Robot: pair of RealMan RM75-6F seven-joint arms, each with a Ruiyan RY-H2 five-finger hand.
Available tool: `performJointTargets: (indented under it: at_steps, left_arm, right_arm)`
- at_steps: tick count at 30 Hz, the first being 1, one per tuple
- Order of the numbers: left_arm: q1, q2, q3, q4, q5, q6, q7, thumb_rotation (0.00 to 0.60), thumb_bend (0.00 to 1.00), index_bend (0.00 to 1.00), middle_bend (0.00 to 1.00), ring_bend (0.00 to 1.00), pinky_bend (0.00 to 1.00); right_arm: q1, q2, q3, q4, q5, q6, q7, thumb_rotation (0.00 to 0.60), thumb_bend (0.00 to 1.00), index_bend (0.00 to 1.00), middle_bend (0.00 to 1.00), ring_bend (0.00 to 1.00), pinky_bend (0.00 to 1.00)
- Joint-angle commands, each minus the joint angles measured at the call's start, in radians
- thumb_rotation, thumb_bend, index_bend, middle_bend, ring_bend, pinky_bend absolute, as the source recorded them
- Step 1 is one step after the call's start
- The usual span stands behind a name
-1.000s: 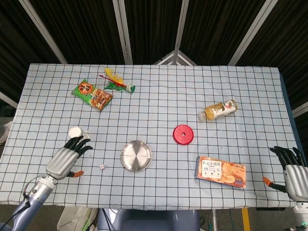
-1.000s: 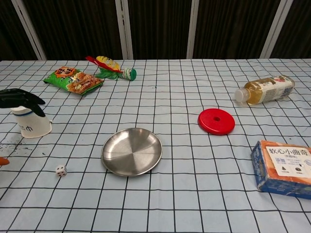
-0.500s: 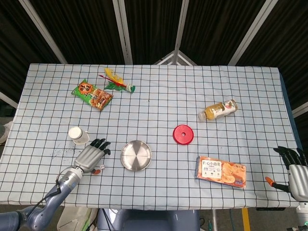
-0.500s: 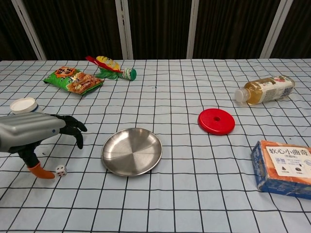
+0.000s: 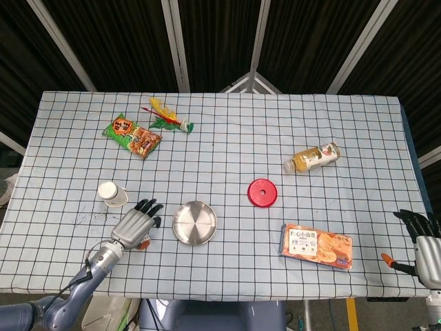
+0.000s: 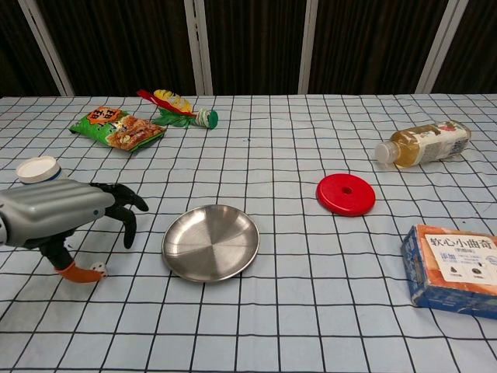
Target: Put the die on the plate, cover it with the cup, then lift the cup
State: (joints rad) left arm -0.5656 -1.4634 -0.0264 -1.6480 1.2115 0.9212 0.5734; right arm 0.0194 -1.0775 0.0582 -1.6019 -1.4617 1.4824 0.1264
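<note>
Left hand (image 6: 58, 217) low over the counter (image 5: 227, 145) just left of the plate (image 6: 210, 242), palm down, fingers (image 6: 124, 210) curled down and apart, nothing clamped in them. Orange thumb tip touches or nearly touches the die (image 6: 99, 269), which sits on the counter left of the plate, partly hidden by the thumb; cannot tell if it is pinched. In the head view the die is covered by the left hand (image 5: 134, 224).

Plate (image 5: 194, 222) bare, steel, near the front middle of the counter. Cup (image 5: 111, 193) left of the plate and further back, standing upside down in the head view; the chest view shows only its white base (image 6: 38, 168) behind the hand.

Right hand (image 5: 422, 245) far right of the plate, at the counter's front right corner, over the cloth near its edge, fingers spread apart, holding nothing. Not seen in the chest view.

Other stuff: red disc (image 6: 345, 193) right of the plate and a bit back. Cookie box (image 6: 454, 270) right of the plate, near the front edge. Bottle (image 6: 423, 143) on its side, back right of the plate. Snack bag (image 6: 117, 128) back left of the plate, with a shuttlecock-like toy (image 6: 180, 109) just beside it.
</note>
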Motion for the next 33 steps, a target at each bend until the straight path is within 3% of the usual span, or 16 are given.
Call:
performJointTargets:
  at_steps: [1,20,33]
  left_arm:
    - [-0.001,0.004,0.006,-0.001,-0.012,0.0,0.009,0.6,0.35,0.4,0.1,0.0,0.09]
    - [-0.009,-0.006,0.031,0.001,-0.02,0.011,0.009,0.6,0.4,0.48,0.12,0.0,0.1]
    - [-0.01,0.001,0.041,0.004,-0.045,0.025,0.022,0.6,0.4,0.45,0.12,0.0,0.1]
  right_arm:
    - [-0.001,-0.001,0.001,-0.002,0.004,-0.001,-0.002,0.6,0.1,0.21,0.19,0.15,0.0]
    - [-0.003,0.003,0.004,-0.007,0.015,-0.007,0.001,0.6,0.1,0.21,0.19,0.15,0.0]
    - [-0.004,0.007,0.004,-0.017,0.022,-0.013,0.003,0.6,0.1,0.21,0.19,0.15,0.0]
